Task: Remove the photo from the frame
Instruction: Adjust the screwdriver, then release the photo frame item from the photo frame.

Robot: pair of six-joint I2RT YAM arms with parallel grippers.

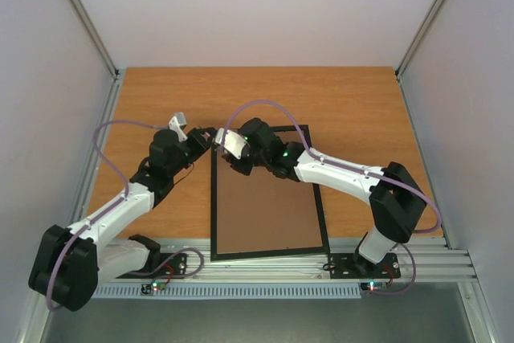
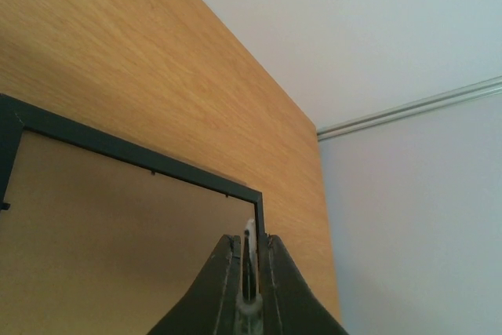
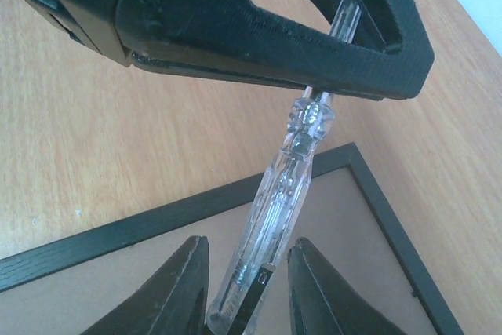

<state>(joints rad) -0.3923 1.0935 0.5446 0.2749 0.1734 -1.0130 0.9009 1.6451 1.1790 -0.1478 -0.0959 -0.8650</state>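
Note:
The black frame (image 1: 322, 213) lies face down on the table, its brown backing board (image 1: 265, 206) up. The photo is hidden under the board. My left gripper (image 1: 206, 138) is over the frame's far left corner and is shut on the thin metal shaft of a clear-handled screwdriver (image 3: 292, 182). In the left wrist view the left gripper (image 2: 249, 239) shows a pale tip between its jaws, beside the frame corner (image 2: 256, 198). My right gripper (image 3: 247, 247) is open. Its jaws stand either side of the clear handle with gaps. It meets the left gripper (image 3: 274, 21) above the frame's far edge (image 3: 118, 233).
The wooden table (image 1: 161, 102) has white walls at the back and both sides, with metal rails at the left and right edges. Both arms reach in over the frame's far end. Purple cables loop above each arm.

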